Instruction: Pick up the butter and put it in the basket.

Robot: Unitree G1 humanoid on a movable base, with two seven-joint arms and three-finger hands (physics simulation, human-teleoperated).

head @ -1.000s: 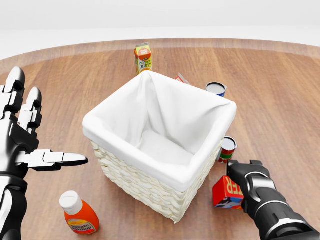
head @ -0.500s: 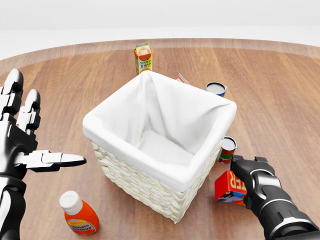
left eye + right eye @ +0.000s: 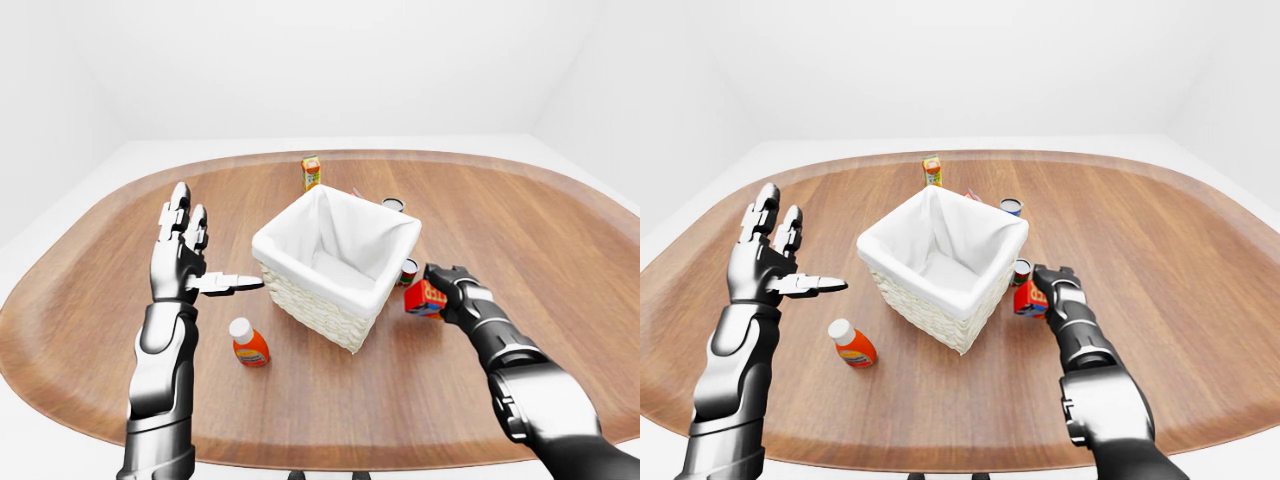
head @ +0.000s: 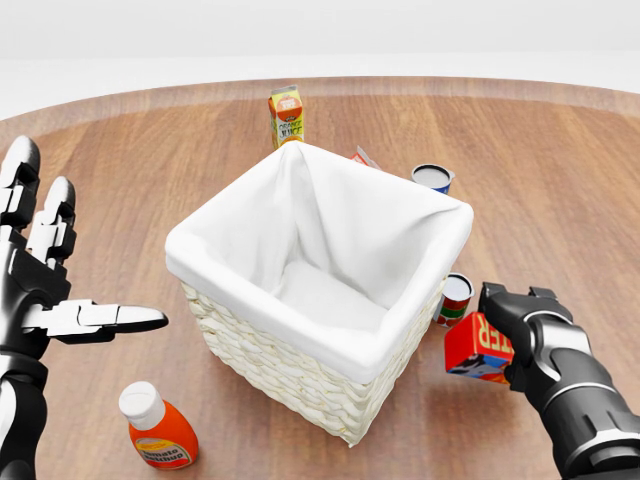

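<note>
The butter [image 4: 479,349] is a red box with white letters. My right hand [image 4: 520,335] is shut on it and holds it just above the table, at the lower right of the head view, beside the right corner of the basket. The basket [image 4: 318,282] is white wicker with a white cloth liner and is empty. My left hand [image 4: 50,290] is open with fingers spread, raised at the left of the basket, holding nothing.
A ketchup bottle [image 4: 157,428] stands at the lower left of the basket. A small can [image 4: 456,297] stands between basket and butter. An open can [image 4: 432,178], an orange juice carton [image 4: 286,115] and a small packet [image 4: 364,157] stand beyond the basket on the wooden table [image 3: 540,230].
My right hand has lifted the butter box up and to the right, off the table. My left hand has drifted slightly down and left.
</note>
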